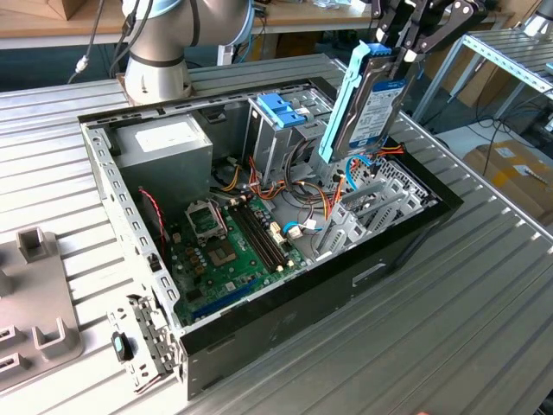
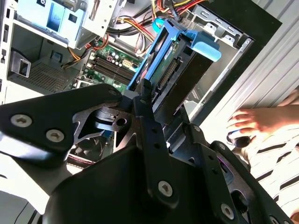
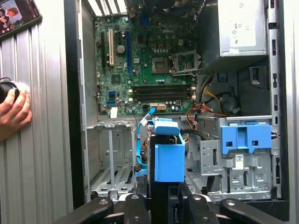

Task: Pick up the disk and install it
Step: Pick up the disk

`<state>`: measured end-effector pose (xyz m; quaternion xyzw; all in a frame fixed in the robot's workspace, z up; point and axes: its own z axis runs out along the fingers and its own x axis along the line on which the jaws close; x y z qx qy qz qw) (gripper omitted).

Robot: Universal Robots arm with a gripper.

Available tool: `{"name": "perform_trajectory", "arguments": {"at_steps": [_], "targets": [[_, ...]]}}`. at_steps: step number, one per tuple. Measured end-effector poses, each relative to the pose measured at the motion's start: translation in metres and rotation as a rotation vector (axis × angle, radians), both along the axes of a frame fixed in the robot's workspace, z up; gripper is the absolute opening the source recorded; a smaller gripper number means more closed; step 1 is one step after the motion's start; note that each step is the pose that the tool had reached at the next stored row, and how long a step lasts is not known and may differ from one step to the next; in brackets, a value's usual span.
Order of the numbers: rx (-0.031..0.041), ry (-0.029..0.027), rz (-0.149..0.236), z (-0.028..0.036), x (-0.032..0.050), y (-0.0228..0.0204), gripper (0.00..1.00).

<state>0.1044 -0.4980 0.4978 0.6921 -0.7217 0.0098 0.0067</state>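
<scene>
The disk (image 1: pixel 373 108) is held on edge, long axis 1-to-7 o'clock in the exterior view; its upper end is clamped by the gripper (image 1: pixel 396 50), pointed down over the case (image 1: pixel 285 320).

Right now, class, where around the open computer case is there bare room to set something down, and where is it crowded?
Free: the ribbed table to the exterior view's right of the case; the empty bay near the held disk. Crowded: cables by the blue-handled cage.
</scene>
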Motion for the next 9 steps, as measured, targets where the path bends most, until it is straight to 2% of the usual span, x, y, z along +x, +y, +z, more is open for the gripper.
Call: {"name": "perform_trajectory", "arguments": {"at_steps": [5,9], "targets": [[-0.0001,0.0000,0.000,0.0000,0.0007,-0.0007,0.35],[-0.0002,0.0000,0.000,0.0000,0.0009,-0.0030,0.35]]}}
